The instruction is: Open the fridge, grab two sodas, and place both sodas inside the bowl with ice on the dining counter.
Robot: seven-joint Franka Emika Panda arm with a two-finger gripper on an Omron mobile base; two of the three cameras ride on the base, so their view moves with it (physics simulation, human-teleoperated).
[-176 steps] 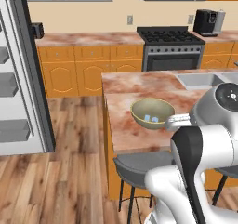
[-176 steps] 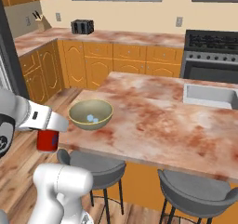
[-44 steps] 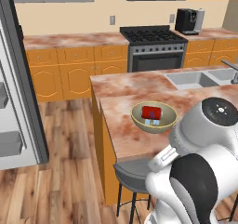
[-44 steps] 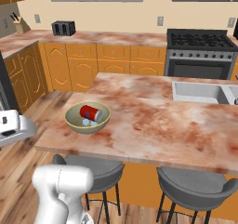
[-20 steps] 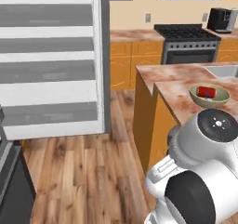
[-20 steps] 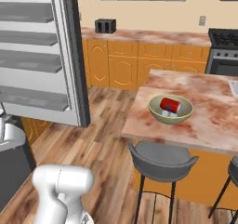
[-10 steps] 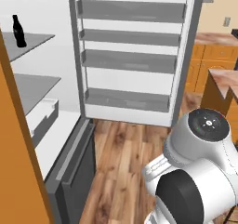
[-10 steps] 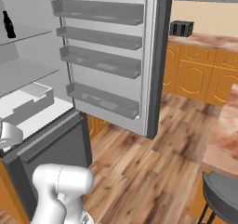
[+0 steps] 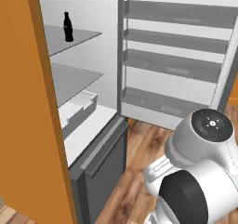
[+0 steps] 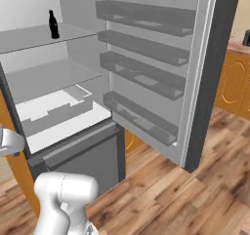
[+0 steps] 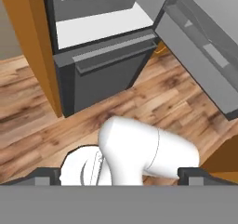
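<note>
The fridge (image 9: 83, 86) stands open in front of me, its orange side casing at the left. One soda, a slim black bottle (image 9: 68, 27), stands upright on the top inner shelf, again in the right base view as the bottle (image 10: 53, 24). The open door (image 10: 146, 58) swings out to the right with several empty racks. My gripper (image 11: 119, 175) is open, fingertips (image 11: 45, 175) far apart, nothing between them, high above the floor before the fridge's dark lower drawer (image 11: 107, 69). The bowl with ice and the dining counter are out of view.
A white crisper tray (image 9: 79, 109) lies on the fridge's lowest shelf. Wooden floor (image 10: 195, 190) spreads before the fridge. An orange base cabinet (image 10: 235, 83) stands beyond the door at the right.
The whole picture has swung from the dining counter and bowl round to the fridge, which now looms closer. The gripper held a red can earlier and is now open and empty.
</note>
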